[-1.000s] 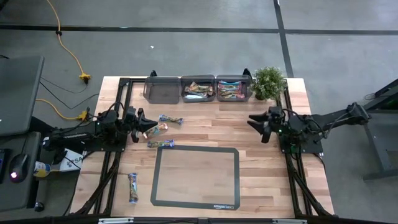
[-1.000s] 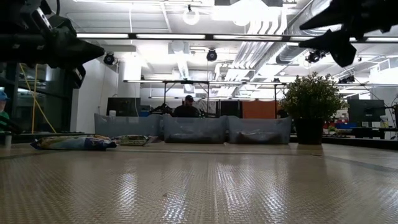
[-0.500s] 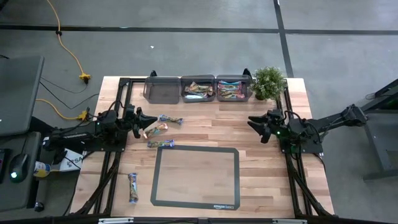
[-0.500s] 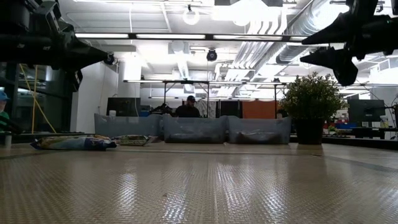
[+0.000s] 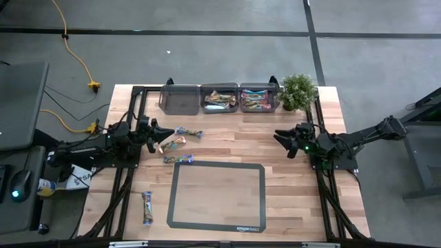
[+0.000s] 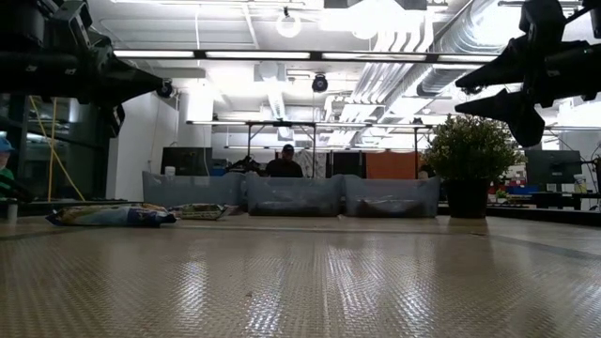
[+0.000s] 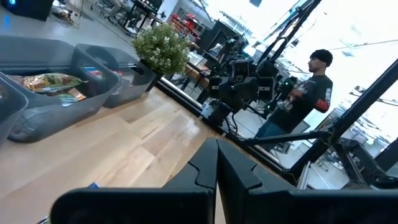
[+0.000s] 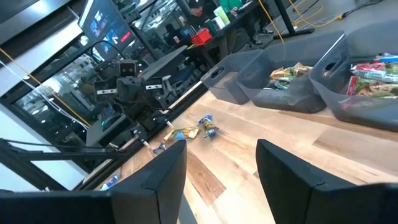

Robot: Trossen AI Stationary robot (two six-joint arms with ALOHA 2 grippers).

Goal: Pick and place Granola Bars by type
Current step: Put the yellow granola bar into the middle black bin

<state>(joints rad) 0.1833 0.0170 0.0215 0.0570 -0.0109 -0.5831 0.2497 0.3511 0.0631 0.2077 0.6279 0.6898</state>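
Observation:
Four granola bars lie flat on the wooden table: a blue-silver one point(image 5: 188, 132), a brown-gold one point(image 5: 173, 144), a green-blue one point(image 5: 178, 159), and one near the near-left corner point(image 5: 147, 207). More bars fill the middle bin point(image 5: 219, 98) and the right bin point(image 5: 258, 98); the left bin point(image 5: 179, 98) holds none. My left gripper point(image 5: 165, 133) is shut and hovers above the table beside the loose bars point(image 7: 216, 168). My right gripper point(image 5: 281, 136) is open and in the air at the table's right side point(image 8: 221, 168), facing the bars point(image 8: 208, 124).
A potted plant point(image 5: 298, 91) stands at the far right, beside the bins. A dark-framed mat point(image 5: 216, 196) lies at the near middle of the table. People show in the room beyond point(image 7: 311, 81). Bare wood lies between the two grippers.
My right gripper has come down a little at the table's right side, staying open. The bars have not moved.

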